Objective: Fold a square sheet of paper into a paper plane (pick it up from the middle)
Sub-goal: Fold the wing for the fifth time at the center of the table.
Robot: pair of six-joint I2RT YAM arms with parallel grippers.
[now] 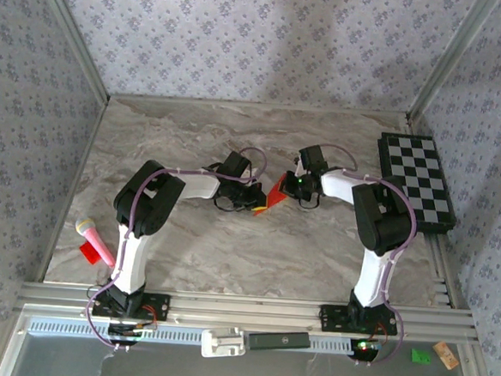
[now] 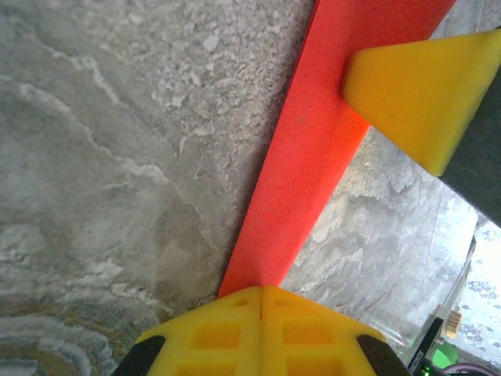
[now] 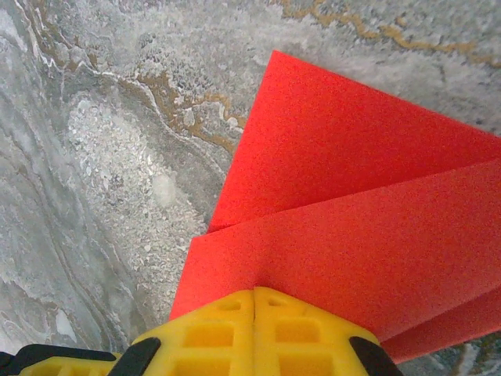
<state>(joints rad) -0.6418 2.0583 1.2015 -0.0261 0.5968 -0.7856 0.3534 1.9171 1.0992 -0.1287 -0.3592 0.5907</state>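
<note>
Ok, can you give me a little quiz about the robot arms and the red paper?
1. True or false: the black-and-white chequered board lies on the right arm's side of the table.
2. Look at the left gripper and the right gripper. How many are shut on the folded bright red paper sheet? A none, B one, C both.
3. Fill the gap: the pink toy microphone lies near the ___ arm's base.

Key: 1 true; 2 C; 3 left.
</note>
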